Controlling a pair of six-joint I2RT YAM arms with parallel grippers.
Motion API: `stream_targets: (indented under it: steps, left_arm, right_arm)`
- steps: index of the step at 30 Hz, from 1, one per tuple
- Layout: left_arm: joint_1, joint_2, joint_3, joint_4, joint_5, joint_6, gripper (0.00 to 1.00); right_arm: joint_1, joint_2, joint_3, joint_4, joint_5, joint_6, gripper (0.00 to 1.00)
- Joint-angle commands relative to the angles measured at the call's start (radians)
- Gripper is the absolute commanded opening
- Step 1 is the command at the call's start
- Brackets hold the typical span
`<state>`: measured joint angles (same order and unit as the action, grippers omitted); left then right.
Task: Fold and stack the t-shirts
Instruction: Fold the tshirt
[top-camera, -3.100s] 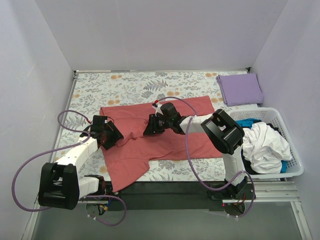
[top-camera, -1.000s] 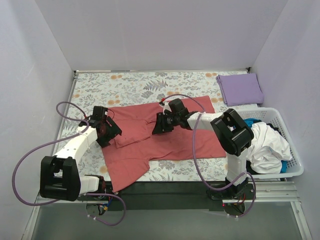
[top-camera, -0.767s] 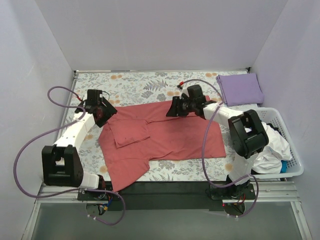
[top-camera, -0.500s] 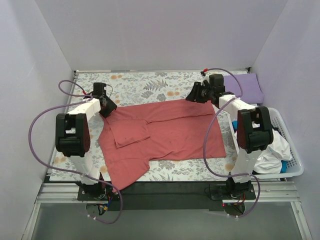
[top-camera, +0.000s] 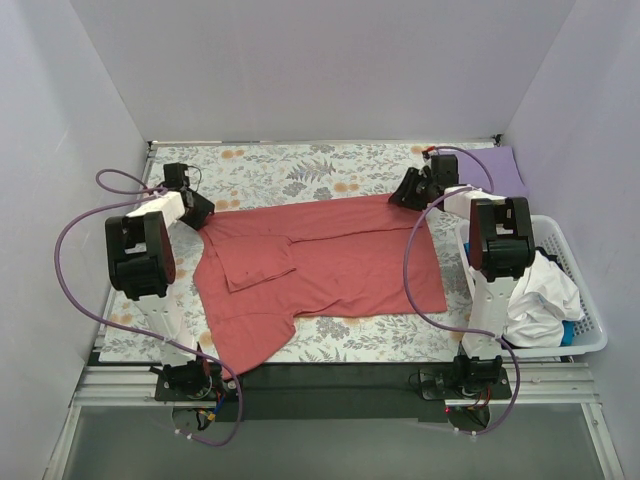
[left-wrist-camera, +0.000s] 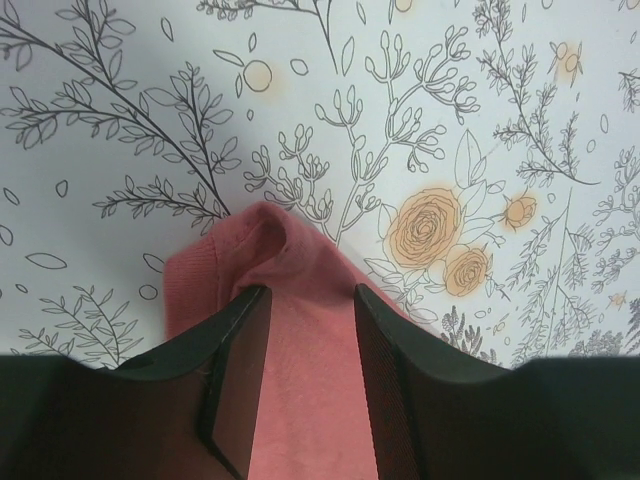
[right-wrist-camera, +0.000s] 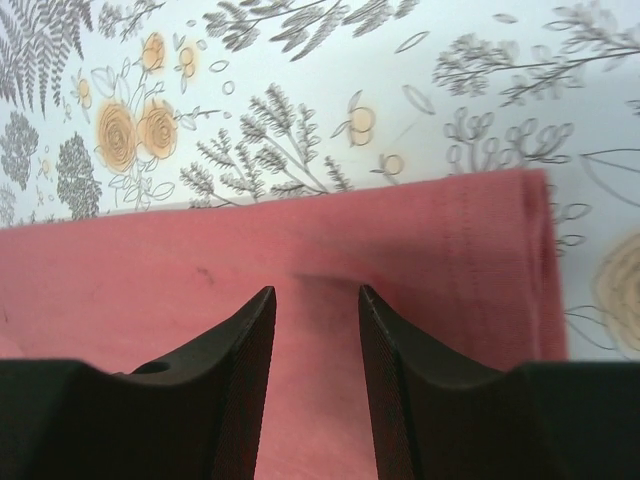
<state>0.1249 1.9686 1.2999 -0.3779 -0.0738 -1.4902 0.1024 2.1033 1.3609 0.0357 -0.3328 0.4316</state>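
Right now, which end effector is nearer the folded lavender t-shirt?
Right. The right end effector sits at the far right corner of the salmon t-shirt, just left of the lavender t-shirt; the left end effector is across the table at the far left corner.

No readable text in any view

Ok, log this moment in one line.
red shirt: spread out | left gripper: open, astride its far-left corner | right gripper: open, over the cloth just inside far edge near right corner

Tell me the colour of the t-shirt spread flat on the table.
Plain salmon red. The t-shirt shows best in the top external view.
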Motion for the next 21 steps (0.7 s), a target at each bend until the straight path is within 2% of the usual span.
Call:
stream_targets:
  steps: [1, 6, 7, 10, 12, 16, 18, 20, 21]
  left_arm:
    - [0.05, 0.016, -0.031, -0.016, -0.061, 0.01, 0.39]
    - [0.058, 0.052, 0.016, 0.037, 0.035, 0.03, 0.49]
    - [0.059, 0.052, 0.031, 0.042, 0.058, 0.033, 0.55]
    - [0.056, 0.007, 0.029, 0.08, 0.129, 0.044, 0.67]
    - [0.055, -0.052, -0.005, 0.131, 0.141, 0.048, 0.69]
    - [0.056, -0.085, -0.033, 0.169, 0.12, 0.061, 0.69]
    - [0.055, -0.073, -0.031, 0.169, 0.103, 0.065, 0.58]
    - [0.056, -0.054, -0.027, 0.171, 0.108, 0.077, 0.51]
    - [0.055, -0.053, -0.025, 0.174, 0.108, 0.077, 0.51]
  right_arm:
    - [-0.047, 0.027, 0.006, -0.014, 0.09, 0.025, 0.46]
    - [-0.049, 0.027, 0.058, -0.01, 0.037, -0.002, 0.46]
    - [-0.049, 0.023, 0.066, -0.007, 0.025, -0.007, 0.46]
    - [-0.049, -0.012, 0.072, 0.016, 0.002, -0.021, 0.46]
    - [-0.049, -0.043, 0.061, 0.049, -0.006, -0.021, 0.46]
    - [-0.049, -0.052, 0.067, 0.09, -0.038, 0.001, 0.43]
    - [-0.049, -0.029, 0.086, 0.09, -0.043, 0.007, 0.41]
    - [-0.049, -0.008, 0.096, 0.09, -0.043, 0.009, 0.4]
    - [-0.049, 0.001, 0.099, 0.09, -0.045, 0.01, 0.4]
